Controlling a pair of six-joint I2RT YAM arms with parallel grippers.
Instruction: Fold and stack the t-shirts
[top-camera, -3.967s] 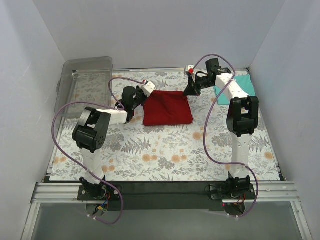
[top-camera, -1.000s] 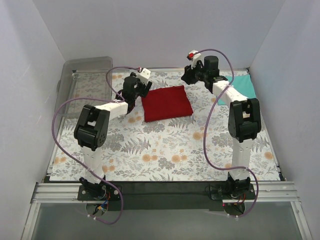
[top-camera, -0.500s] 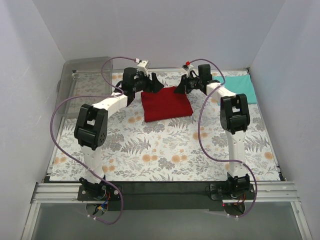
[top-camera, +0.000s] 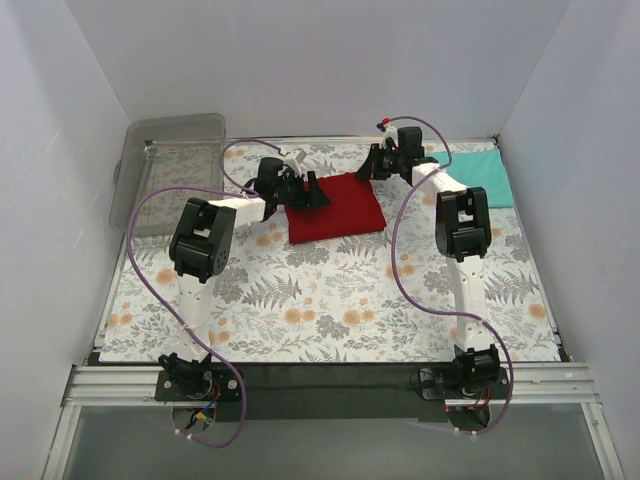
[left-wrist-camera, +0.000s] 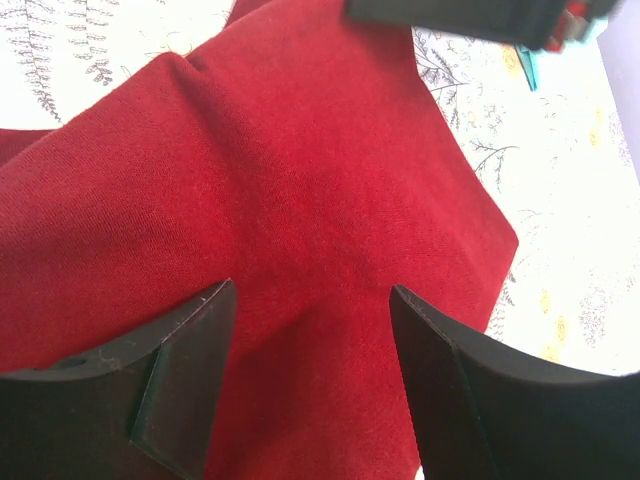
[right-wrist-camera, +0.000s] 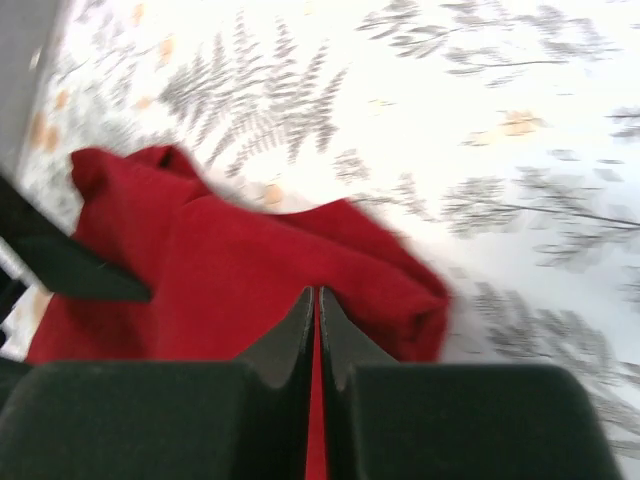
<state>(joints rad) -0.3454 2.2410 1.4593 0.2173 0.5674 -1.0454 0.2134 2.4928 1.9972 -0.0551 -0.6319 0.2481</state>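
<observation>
The deep red t-shirt (top-camera: 336, 207) lies folded in the far middle of the table. My left gripper (top-camera: 311, 193) hovers open over its far left part; in the left wrist view both fingers (left-wrist-camera: 190, 350) straddle flat red cloth (left-wrist-camera: 300, 170) with nothing pinched. My right gripper (top-camera: 367, 171) is at the shirt's far right corner. In the blurred right wrist view its gripper (right-wrist-camera: 316, 292) is shut to a thin slit, tips pointing at the red shirt (right-wrist-camera: 230, 270). The teal t-shirt (top-camera: 480, 176) lies at the far right, behind the right arm.
A clear plastic bin (top-camera: 168, 165) stands at the far left. White walls close the table on three sides. The floral table cover (top-camera: 330, 300) stretches bare toward the arm bases. The right arm's dark wrist (left-wrist-camera: 450, 14) shows at the top of the left wrist view.
Both grippers were already at the shirt's far corners. The left moved right onto the red cloth. The right came down at the far right corner and its jaws closed.
</observation>
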